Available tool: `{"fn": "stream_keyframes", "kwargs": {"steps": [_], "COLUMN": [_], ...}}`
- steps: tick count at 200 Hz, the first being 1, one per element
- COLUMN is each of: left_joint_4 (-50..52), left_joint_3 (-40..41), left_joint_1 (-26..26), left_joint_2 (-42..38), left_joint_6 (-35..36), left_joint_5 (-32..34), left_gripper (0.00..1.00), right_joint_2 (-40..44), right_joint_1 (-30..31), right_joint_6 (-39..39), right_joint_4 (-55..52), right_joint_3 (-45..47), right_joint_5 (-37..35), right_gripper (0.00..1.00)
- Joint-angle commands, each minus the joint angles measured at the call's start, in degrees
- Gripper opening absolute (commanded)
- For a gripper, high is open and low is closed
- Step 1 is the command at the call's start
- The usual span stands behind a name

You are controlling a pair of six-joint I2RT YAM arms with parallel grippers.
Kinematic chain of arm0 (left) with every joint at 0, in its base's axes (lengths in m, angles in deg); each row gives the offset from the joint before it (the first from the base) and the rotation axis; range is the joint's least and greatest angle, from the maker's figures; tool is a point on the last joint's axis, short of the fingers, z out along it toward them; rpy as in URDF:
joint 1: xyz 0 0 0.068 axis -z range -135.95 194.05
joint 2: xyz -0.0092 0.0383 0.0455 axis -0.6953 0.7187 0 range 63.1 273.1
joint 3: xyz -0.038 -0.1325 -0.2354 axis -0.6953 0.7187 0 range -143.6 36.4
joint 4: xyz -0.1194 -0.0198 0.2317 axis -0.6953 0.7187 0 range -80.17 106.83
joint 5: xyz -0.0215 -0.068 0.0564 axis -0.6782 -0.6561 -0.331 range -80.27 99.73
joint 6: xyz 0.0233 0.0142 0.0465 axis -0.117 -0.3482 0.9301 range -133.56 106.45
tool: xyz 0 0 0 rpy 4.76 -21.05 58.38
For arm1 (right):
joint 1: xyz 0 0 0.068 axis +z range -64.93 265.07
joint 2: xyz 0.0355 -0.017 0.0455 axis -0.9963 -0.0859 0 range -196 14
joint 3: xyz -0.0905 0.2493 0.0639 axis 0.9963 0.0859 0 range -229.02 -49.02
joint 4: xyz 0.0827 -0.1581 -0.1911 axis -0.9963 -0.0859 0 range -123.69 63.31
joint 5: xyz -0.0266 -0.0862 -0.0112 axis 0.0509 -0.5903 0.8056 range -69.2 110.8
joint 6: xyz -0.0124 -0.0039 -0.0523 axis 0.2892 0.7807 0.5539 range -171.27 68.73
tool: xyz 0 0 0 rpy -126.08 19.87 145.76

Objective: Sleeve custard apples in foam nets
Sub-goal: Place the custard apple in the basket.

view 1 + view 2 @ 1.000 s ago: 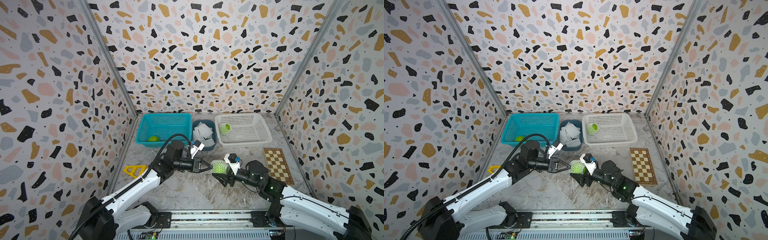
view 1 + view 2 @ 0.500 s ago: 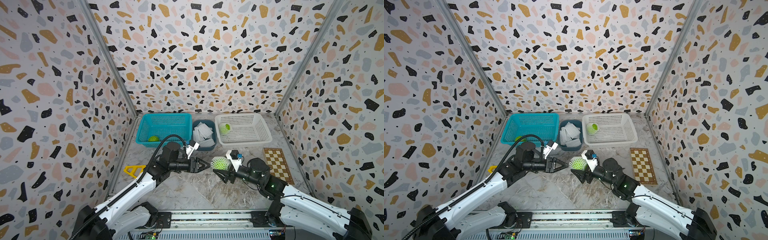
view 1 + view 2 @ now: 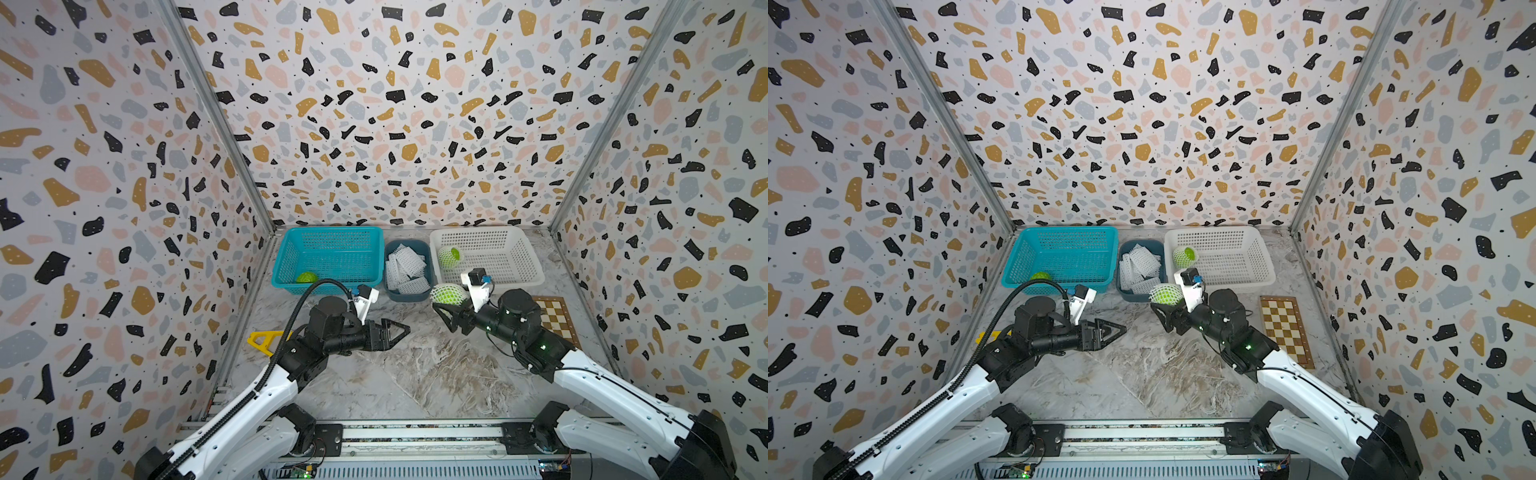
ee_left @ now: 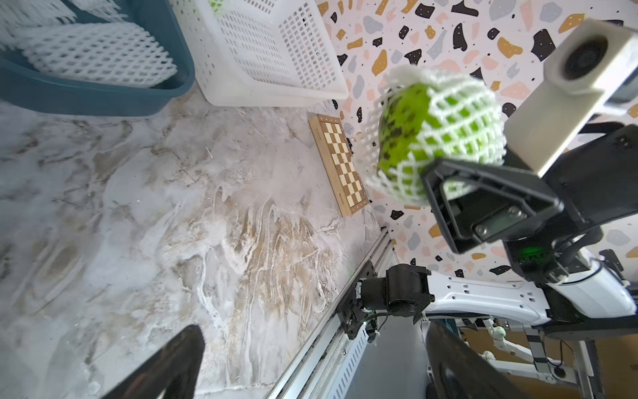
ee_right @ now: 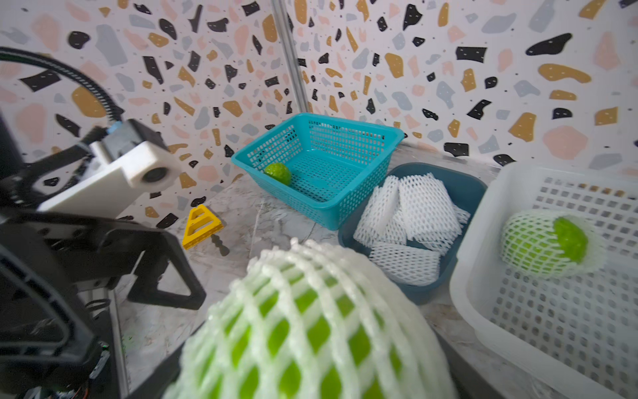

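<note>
The white basket (image 3: 513, 254) holds one sleeved custard apple (image 3: 449, 257), the teal basket (image 3: 332, 249) a bare custard apple (image 3: 306, 277), the blue tub (image 3: 409, 296) spare foam nets (image 3: 405, 268); the right gripper (image 3: 446, 302) clasps a third netted custard apple (image 3: 448, 292) in the air, and the left gripper (image 3: 402, 330) gapes empty near it

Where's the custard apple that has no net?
In both top views the bare custard apple lies in the near left corner of the teal basket, at the back left; the dark tub of foam nets stands just right of that basket.
</note>
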Motion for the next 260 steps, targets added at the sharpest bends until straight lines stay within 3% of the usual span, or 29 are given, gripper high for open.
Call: {"fn": "stream_keyframes", "kwargs": {"steps": [1,45,111,190,260], "left_joint_4": [-0.43,-0.1,-0.69,-2.45,-2.7], "left_joint_3": [-0.24,-0.25,1.02,1.2,2.26], "left_joint_1": [-0.31,-0.3,-0.28,-0.32,-0.32], "left_joint_2": [-0.03,-0.13,-1.39,1.17,1.51], "left_joint_6": [0.88,0.91,1.08,0.37,-0.31], "left_joint_5": [1.68,2.5,3.03,2.41,2.96], "left_gripper": [0.99,0.99,0.99,0.99,0.99], "right_joint_2": [-3.84,-14.71,-32.19,-45.59,-49.75], "right_joint_1": [-2.8,-9.59,-21.52,-23.23,-22.79], "right_joint_6": [-2.42,-4.04,-8.06,-6.19,-5.96], "right_joint_4": [-1.09,-1.26,-9.27,-11.88,-11.89], "right_joint_3": [-6.1,-14.38,-27.64,-32.39,-32.2], "right_joint_5": [-3.66,-6.65,-1.84,2.73,4.14], "right_gripper": [0.82,0.82,0.81,0.81,0.81]}}
